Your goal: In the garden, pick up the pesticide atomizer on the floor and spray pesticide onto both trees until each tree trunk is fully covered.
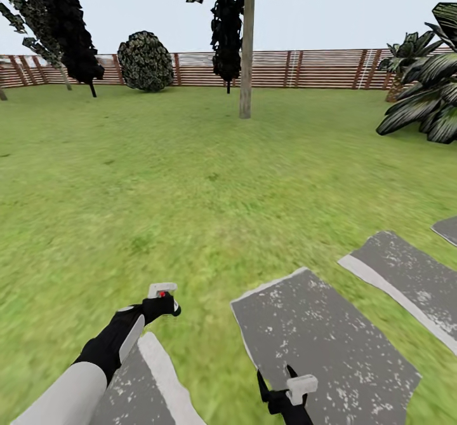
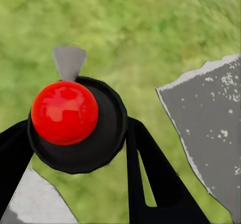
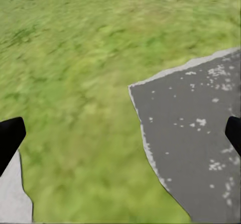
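The left claw (image 1: 166,299) is clenched on the pesticide atomizer (image 1: 162,290), which is held above the lawn (image 1: 158,183) at the near left of the head view. In that view the claw's own light grey piece shows above the black fingers, with a small red spot just below it. In the left wrist view the atomizer (image 2: 75,118) appears end-on as a round black body carrying a glossy red dome, with a grey nozzle tip beyond it and a black finger (image 2: 150,179) against its side.

The right claw (image 1: 285,390) sits low at the near edge of the head view, over a grey paving slab (image 1: 317,336). In the right wrist view its two black fingertips (image 3: 10,136) stand far apart at opposite edges of the frame, with nothing between them: the claw is released.

Further slabs (image 1: 406,279) lie on the grass to the right. A tree trunk (image 1: 246,44), grey-brown and upright, stands well ahead on the lawn, in front of the brown slatted fence (image 1: 317,68). A round bush (image 1: 145,61) and dark foliage stand along the fence; a broad-leaved plant (image 1: 425,94) is at the far right.
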Controlling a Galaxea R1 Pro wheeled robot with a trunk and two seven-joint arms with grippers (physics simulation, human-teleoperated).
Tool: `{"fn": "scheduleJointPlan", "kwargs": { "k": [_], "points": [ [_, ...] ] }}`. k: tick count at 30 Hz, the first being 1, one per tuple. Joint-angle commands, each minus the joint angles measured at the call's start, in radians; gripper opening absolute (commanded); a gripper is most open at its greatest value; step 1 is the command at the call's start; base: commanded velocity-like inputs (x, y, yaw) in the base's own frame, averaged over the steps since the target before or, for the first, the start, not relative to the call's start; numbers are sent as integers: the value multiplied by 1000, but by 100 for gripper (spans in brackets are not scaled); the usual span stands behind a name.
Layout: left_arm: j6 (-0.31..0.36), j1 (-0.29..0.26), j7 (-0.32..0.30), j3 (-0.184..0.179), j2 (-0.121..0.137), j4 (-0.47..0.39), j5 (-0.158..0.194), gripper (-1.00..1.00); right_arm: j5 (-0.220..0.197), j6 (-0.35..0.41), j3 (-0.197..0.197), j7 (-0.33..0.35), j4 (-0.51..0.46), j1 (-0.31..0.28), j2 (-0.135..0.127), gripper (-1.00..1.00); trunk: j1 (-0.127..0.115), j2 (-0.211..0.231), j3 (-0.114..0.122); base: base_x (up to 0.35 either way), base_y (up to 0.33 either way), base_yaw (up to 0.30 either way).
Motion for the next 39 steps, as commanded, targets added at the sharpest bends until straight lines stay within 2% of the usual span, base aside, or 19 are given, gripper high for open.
{"fn": "scheduleJointPlan", "kwargs": {
  "k": [1, 8, 13, 18, 39],
  "points": [
    [6, 0, 2, -4, 1, -1, 11, -100, 0, -28, -7, -11, 18, 0, 1, 100, 0, 0, -1, 339, 0, 0],
    [6, 0, 2, -4, 1, 1, 10, -100, 3, -71, -7, -44, 92, 0, -1, 100, 0, 0, -1, 339, 0, 0],
    [6, 0, 2, -4, 1, 1, 11, -100, 5, -72, -6, -47, 186, 0, -22, 100, 0, 0, -1, 339, 0, 0],
    [6, 0, 2, -4, 1, 1, 11, -100, 5, -72, -6, -47, 258, 0, -28, 100, 0, 0, -1, 339, 0, 0],
    [6, 0, 2, -4, 1, 0, 10, -100, 5, -71, -6, -47, 282, 1, -29, 100, 0, 0, -1, 339, 0, 0]
  ]
}}
